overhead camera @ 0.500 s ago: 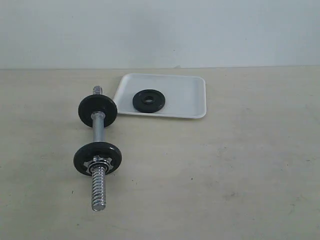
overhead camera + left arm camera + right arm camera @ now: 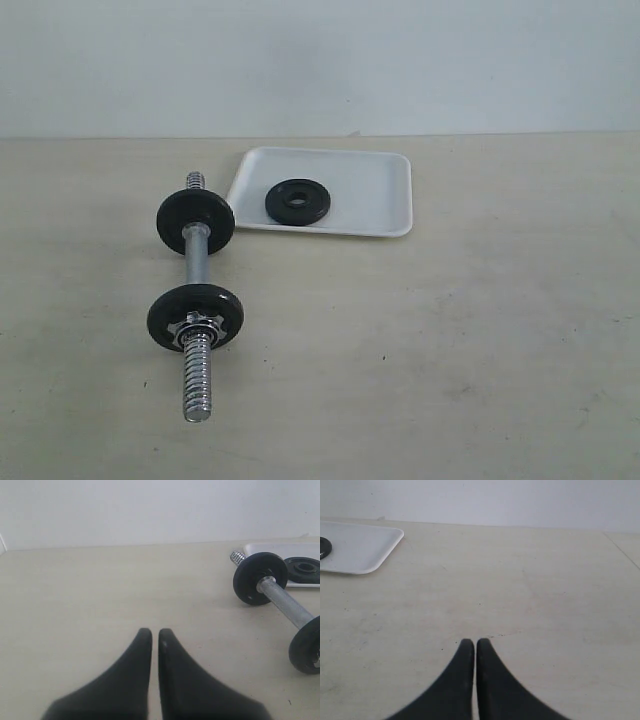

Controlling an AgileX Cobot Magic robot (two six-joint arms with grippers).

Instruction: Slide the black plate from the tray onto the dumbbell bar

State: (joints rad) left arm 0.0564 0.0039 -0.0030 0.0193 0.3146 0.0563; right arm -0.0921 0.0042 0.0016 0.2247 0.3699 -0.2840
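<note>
I read the left gripper (image 2: 151, 632) as closed. Its two black fingers (image 2: 132, 675) run side by side and come together at the tips, with only a thin seam between them and nothing clamped. The right gripper (image 2: 471, 642) is in the same state, fingers (image 2: 492, 685) pressed together tip to tip and gripping nothing. On both units the fingers taper from a broad base to narrow rounded tips and point straight ahead of the wrist. Each gripper hangs free, in contact with nothing.
</note>
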